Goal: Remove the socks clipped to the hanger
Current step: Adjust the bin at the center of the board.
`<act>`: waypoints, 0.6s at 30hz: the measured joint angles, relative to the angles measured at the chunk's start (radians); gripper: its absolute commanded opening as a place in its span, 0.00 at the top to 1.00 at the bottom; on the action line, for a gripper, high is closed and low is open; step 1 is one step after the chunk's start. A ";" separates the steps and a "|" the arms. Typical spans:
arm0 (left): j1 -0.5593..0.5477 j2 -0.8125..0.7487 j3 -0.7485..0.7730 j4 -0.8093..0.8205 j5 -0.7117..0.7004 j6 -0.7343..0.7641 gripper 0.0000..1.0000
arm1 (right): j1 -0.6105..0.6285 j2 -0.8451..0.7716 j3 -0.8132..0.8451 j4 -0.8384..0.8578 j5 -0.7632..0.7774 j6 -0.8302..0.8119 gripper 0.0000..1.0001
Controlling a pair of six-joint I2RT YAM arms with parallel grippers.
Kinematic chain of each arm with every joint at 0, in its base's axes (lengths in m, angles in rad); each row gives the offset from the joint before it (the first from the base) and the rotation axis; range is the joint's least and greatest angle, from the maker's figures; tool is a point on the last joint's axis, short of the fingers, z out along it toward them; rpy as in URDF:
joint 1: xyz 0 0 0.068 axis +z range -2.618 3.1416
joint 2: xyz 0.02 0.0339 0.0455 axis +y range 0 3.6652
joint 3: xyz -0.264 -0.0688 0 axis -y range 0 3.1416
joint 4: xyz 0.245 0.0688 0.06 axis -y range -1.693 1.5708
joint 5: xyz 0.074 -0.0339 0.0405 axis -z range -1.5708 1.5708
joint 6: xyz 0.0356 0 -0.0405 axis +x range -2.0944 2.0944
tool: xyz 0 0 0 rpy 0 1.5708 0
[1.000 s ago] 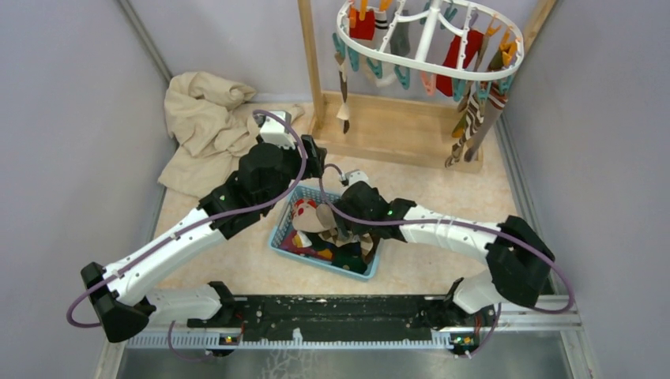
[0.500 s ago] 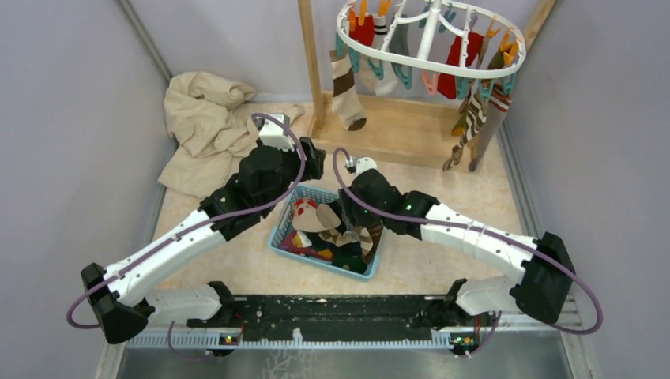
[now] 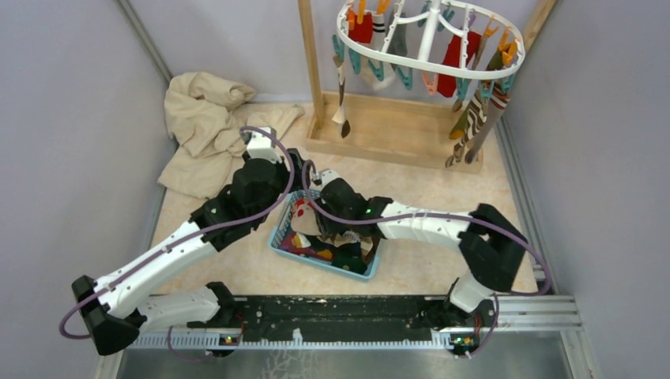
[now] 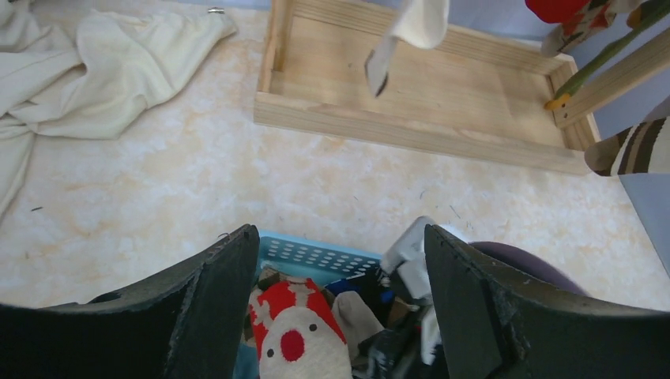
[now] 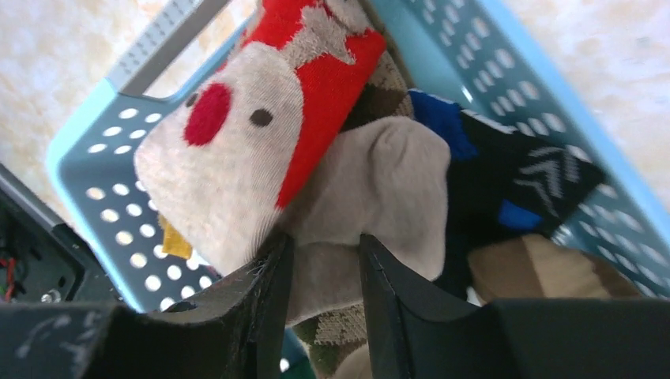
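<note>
The white oval hanger (image 3: 427, 63) hangs at the back with several socks clipped to it: red ones (image 3: 454, 55), striped ones (image 3: 474, 118) on the right, and a brown-and-cream one (image 3: 342, 87) on the left. More socks lie in the blue basket (image 3: 280, 233), among them a red-and-white reindeer sock (image 5: 237, 134). Down in the basket, my right gripper (image 5: 324, 245) has its jaws narrowed on a fold of a grey-beige sock (image 5: 379, 181). My left gripper (image 4: 340, 237) hovers open and empty over the basket's far rim (image 4: 316, 257).
A large beige cloth (image 3: 205, 126) lies crumpled at the back left. The wooden rack's base tray (image 3: 387, 130) and uprights stand behind the basket. Grey walls close in on both sides.
My right gripper has closed from wide open onto the grey-beige sock, its arm drawing in to the left. The left arm shifted slightly left. The brown-and-cream sock on the hanger swung.
</note>
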 measured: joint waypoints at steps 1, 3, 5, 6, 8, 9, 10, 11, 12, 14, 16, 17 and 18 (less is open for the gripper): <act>0.003 -0.015 0.000 -0.008 -0.012 -0.002 0.16 | 0.001 0.039 0.001 0.024 -0.013 0.001 0.62; 0.003 -0.042 0.000 -0.019 -0.032 -0.006 0.16 | 0.006 0.117 0.003 0.075 -0.041 0.009 0.61; 0.003 -0.059 0.000 -0.026 -0.047 -0.006 0.16 | 0.008 0.168 0.011 0.114 -0.054 0.017 0.59; 0.004 -0.066 0.000 -0.029 -0.054 -0.006 0.16 | 0.007 0.188 0.023 0.132 -0.060 0.020 0.57; 0.004 -0.072 0.000 -0.029 -0.064 -0.006 0.16 | 0.008 0.204 0.035 0.164 -0.069 0.026 0.52; 0.004 -0.071 0.000 -0.029 -0.065 -0.006 0.16 | 0.008 0.204 0.034 0.172 -0.074 0.029 0.49; 0.004 -0.069 0.000 -0.029 -0.065 -0.006 0.16 | 0.010 0.201 0.031 0.175 -0.074 0.029 0.45; 0.004 -0.066 0.001 -0.029 -0.065 -0.006 0.16 | 0.010 0.191 0.025 0.178 -0.075 0.027 0.42; 0.004 -0.062 0.004 -0.030 -0.064 -0.006 0.16 | 0.010 0.174 0.015 0.172 -0.074 0.025 0.39; 0.004 -0.048 0.016 -0.029 -0.059 -0.002 0.16 | 0.012 0.124 -0.002 0.147 -0.068 0.019 0.33; 0.003 -0.032 0.031 -0.029 -0.052 0.006 0.16 | 0.015 0.044 -0.017 0.104 -0.062 0.005 0.28; 0.003 -0.026 0.039 -0.027 -0.049 0.010 0.16 | 0.019 -0.004 -0.021 0.085 -0.056 -0.004 0.26; 0.003 -0.018 0.050 -0.027 -0.046 0.015 0.15 | 0.022 -0.055 -0.022 0.071 -0.050 -0.014 0.25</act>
